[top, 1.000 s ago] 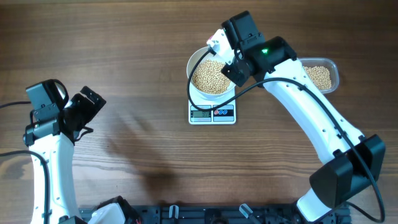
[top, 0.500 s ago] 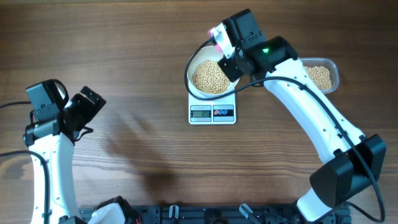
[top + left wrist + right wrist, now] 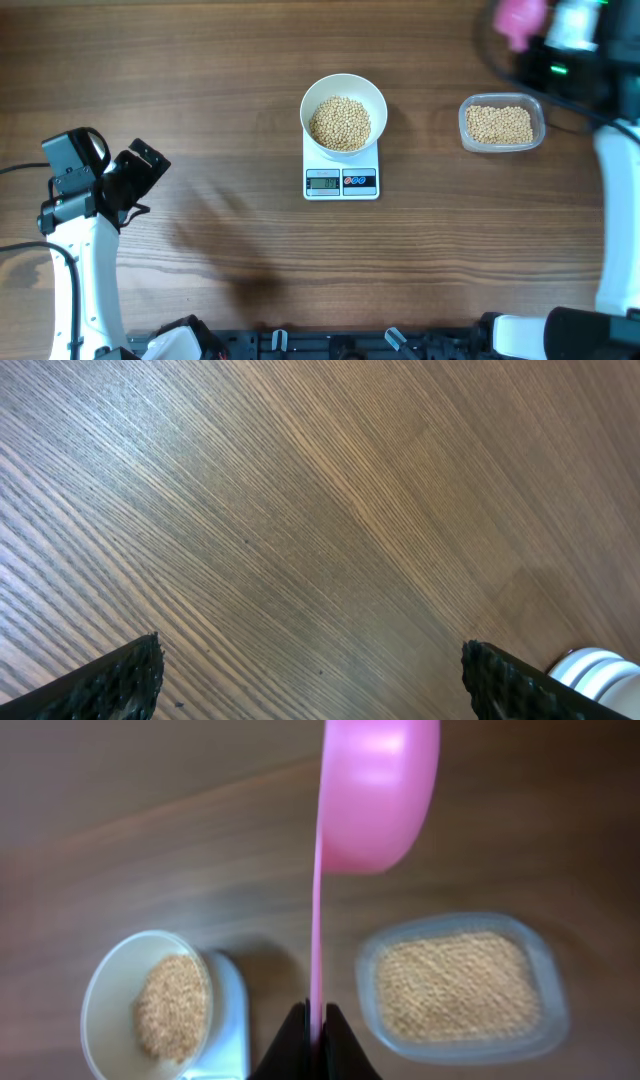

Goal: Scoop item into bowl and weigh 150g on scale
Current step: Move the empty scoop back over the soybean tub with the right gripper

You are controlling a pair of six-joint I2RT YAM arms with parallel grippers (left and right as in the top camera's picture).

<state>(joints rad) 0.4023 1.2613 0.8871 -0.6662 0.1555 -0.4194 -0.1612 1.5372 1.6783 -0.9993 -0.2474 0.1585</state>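
Observation:
The white bowl [image 3: 311,96] stands on the white scale [image 3: 342,182] mid-table, filled with pale-tan beans [image 3: 340,123]. In the right wrist view the bowl [image 3: 105,990], its beans [image 3: 172,1005] and the scale [image 3: 232,1020] lie lower left. My right gripper [image 3: 316,1020] is shut on the thin handle of a pink scoop [image 3: 378,795], held high above the table. Overhead, that scoop [image 3: 520,18] is a blur at the top right. My left gripper [image 3: 148,170] hovers far left, open and empty; in its own view the gripper [image 3: 315,680] has only bare wood between its fingertips [image 3: 130,672].
A clear plastic tub [image 3: 535,108] with more beans sits right of the scale; the right wrist view shows this tub [image 3: 540,1020] at lower right. The blurred right arm [image 3: 615,150] runs down the right edge. Arm bases line the front edge.
The right arm has swung fast from over the bowl to the far top right, carrying the pink scoop. The bowl now stands uncovered. The left arm has not moved.

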